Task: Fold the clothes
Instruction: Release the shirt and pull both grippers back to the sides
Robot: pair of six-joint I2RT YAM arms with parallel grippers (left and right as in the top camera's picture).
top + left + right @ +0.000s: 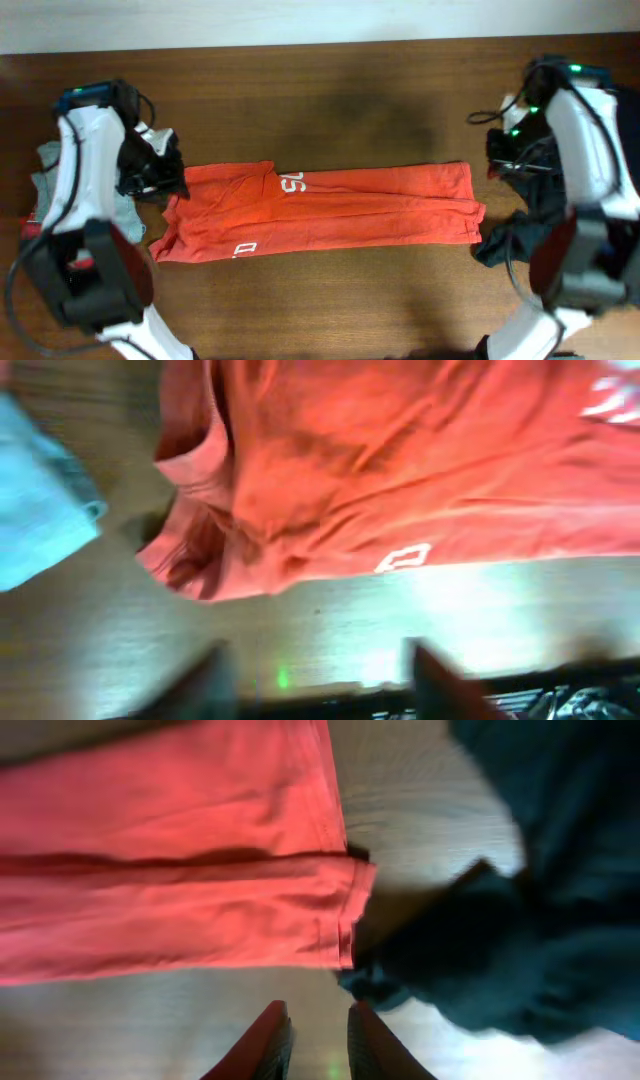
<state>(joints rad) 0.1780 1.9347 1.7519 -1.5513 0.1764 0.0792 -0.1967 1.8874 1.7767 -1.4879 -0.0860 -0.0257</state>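
Left end effector (320, 682) hovers released, fingers wide, beside the collar end of the folded orange-red fabric T-shirt (330, 205) on the brown wooden table (330, 100); right end effector (318, 1045), narrowly parted and empty, hovers at its hem edge.

I see a dark brown wooden worktop (330, 100), its fine grain running side to side. A pale strip (300, 20) borders its far edge. On my left wrist feed, a bright glare (470, 620) lies on the wood.
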